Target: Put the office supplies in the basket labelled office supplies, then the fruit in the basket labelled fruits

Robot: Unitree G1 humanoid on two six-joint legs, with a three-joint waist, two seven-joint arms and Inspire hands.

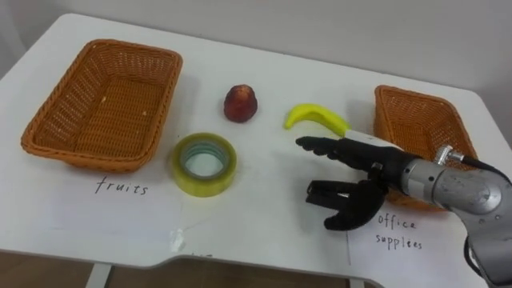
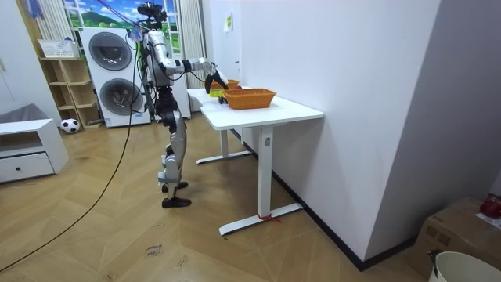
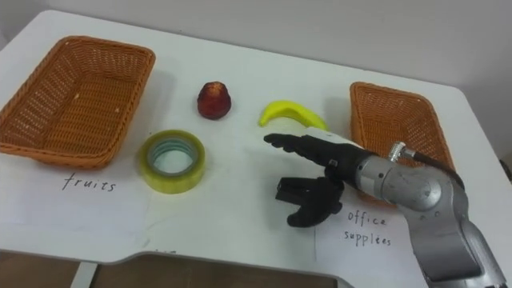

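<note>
A yellow tape roll [image 1: 204,164] lies flat on the white table [image 1: 264,216], to the right of the large fruits basket [image 1: 108,100]. A red apple [image 1: 240,103] sits behind it, with a yellow banana [image 1: 316,117] to its right. The smaller office supplies basket [image 1: 420,120] stands at the right edge. My right hand [image 1: 360,172] hovers open over the table just in front of the banana, fingers stretched toward the left and thumb hanging down; it holds nothing. Both baskets look empty.
Paper labels reading "fruits" [image 1: 122,189] and "office supplies" [image 1: 398,230] lie before their baskets. In the room view I stand at the table's long side, with a washing machine [image 2: 109,74] behind me and a white wall beside the table.
</note>
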